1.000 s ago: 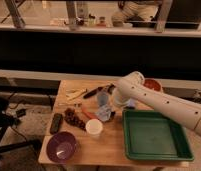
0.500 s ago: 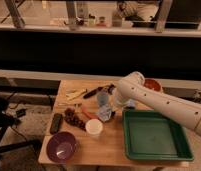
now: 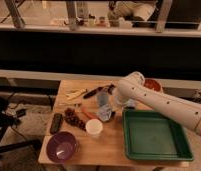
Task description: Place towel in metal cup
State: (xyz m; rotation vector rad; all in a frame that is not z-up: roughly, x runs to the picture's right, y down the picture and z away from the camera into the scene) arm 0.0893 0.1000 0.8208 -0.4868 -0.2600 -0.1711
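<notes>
The towel, a wrinkled pale blue-grey cloth, lies on the wooden table between the white paper cup and the green tray's left edge. My white arm reaches in from the right, bending at its elbow by the table's back edge. My gripper hangs just above and behind the towel, next to the blue-grey tumbler. The metal cup does not show; the arm covers the table behind the gripper.
A green tray fills the right front of the table. A purple bowl sits front left, with a dark flat object and a dark cluster behind it. A red bowl stands back right, utensils back left.
</notes>
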